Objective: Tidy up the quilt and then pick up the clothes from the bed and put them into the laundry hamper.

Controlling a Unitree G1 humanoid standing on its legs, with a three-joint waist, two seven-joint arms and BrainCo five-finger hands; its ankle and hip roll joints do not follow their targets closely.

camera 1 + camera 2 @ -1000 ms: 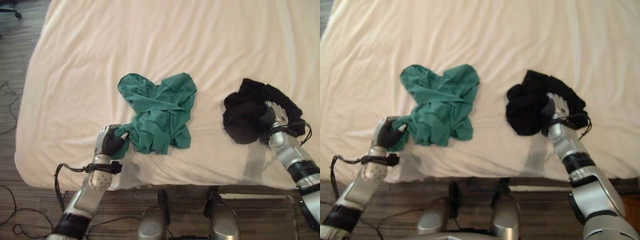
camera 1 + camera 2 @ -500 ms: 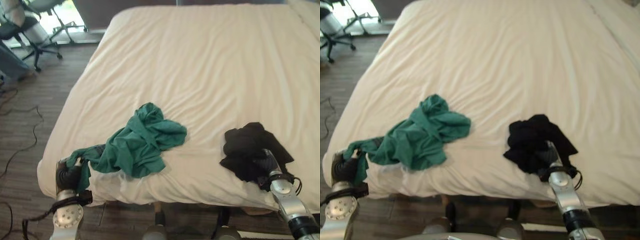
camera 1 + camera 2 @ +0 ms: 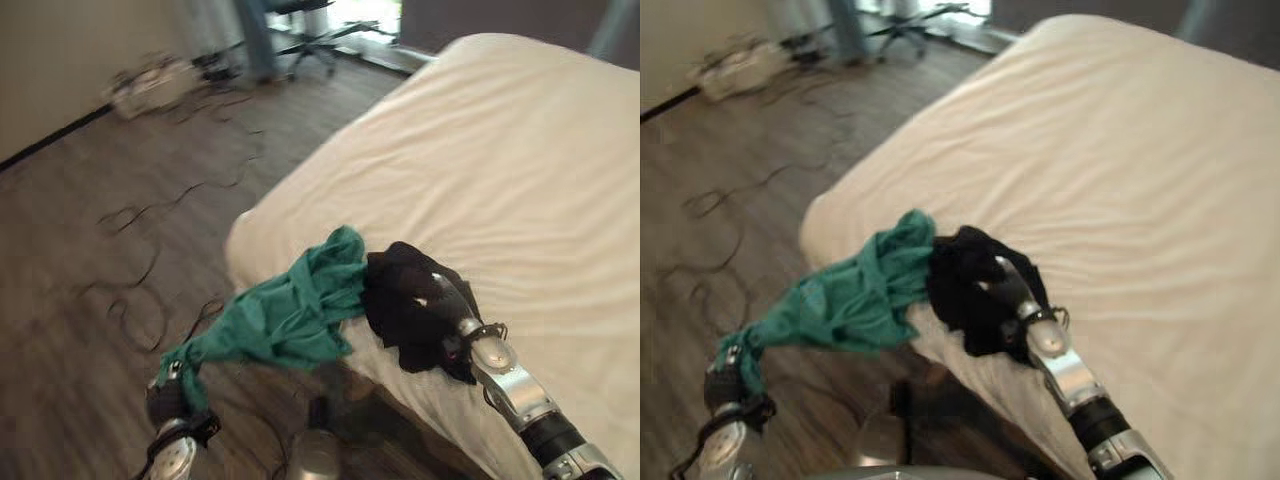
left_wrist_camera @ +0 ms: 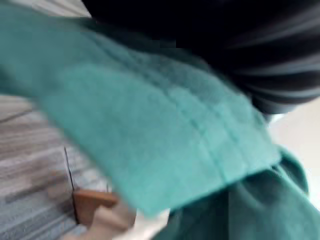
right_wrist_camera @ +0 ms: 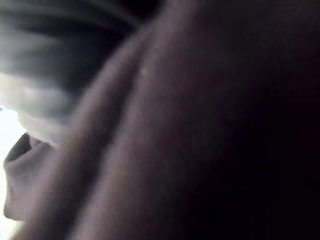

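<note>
— Bed (image 3: 520,170): cream quilt (image 3: 1120,150), spread fairly smooth.
— On it, near corner: black garment (image 3: 410,305); green garment (image 3: 290,315), touching the black, seemingly trailing off the edge.
— Wood floor (image 3: 120,220): loose cables.

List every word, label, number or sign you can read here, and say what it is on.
None can be read. The green garment, the black garment, the bed's cream quilt and the wooden floor carry no visible print. The clutter by the far wall is too blurred to tell.

Probably a bedroom: wide bed (image 3: 520,150), wood floor (image 3: 90,230), office chair (image 3: 310,25).
</note>
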